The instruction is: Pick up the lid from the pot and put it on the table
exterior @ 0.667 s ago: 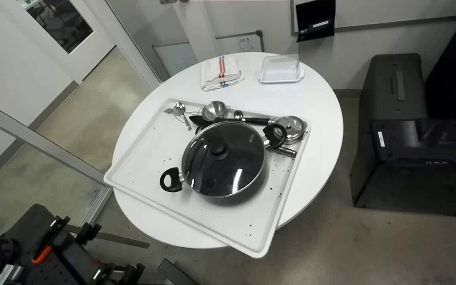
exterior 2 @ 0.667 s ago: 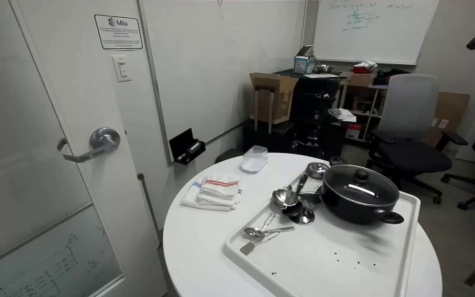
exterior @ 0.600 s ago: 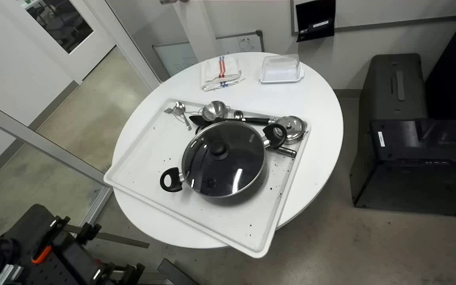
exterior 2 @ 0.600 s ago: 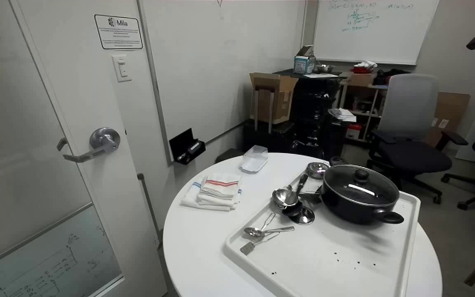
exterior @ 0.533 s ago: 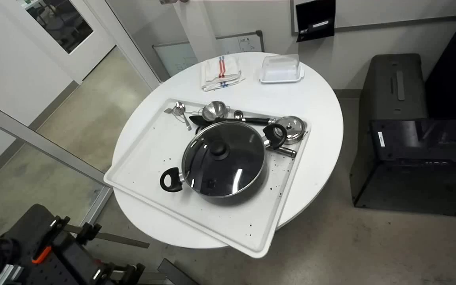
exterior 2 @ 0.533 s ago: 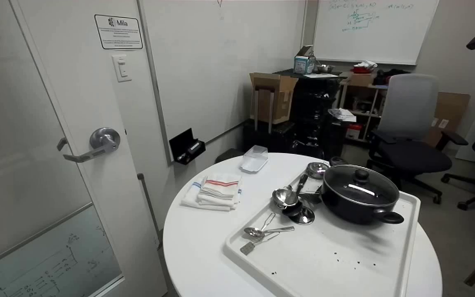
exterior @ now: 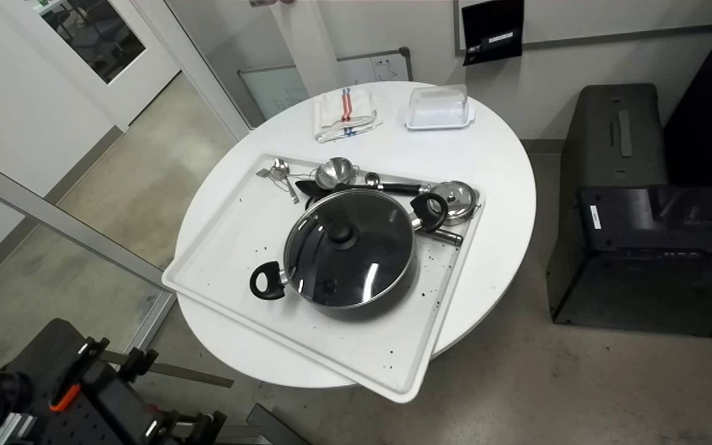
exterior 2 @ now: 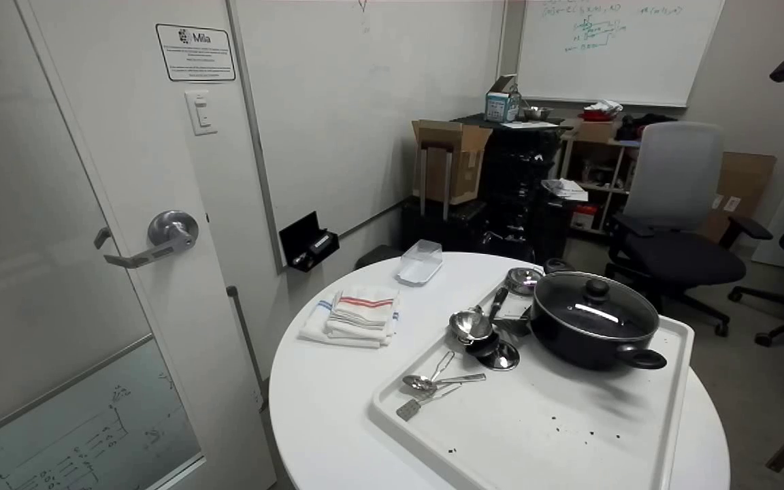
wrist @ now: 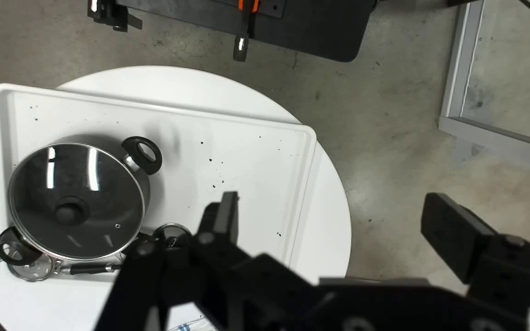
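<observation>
- Gripper (wrist: 331, 207) is showing you its 2 fingers (wrist: 446, 230) spread wide in the wrist view, gripping nothing and hanging well right of the pot (exterior 2: 562, 344).
- You are finding the glass lid (exterior: 356, 259) sitting on the pot in both exterior views, its dark knob (exterior: 340, 231) facing up.
- The pot is resting upright on the white tray (exterior: 232, 247), which is lying on the round table (exterior: 507, 191).
- You are seeing metal utensils (exterior: 333, 174) lying just beyond the pot in an exterior view, with a folded cloth (exterior: 337, 111) and clear-covered dish (exterior: 436, 114) sitting farther off.

Soft shadows — glare (on lid (exterior: 356, 256))
</observation>
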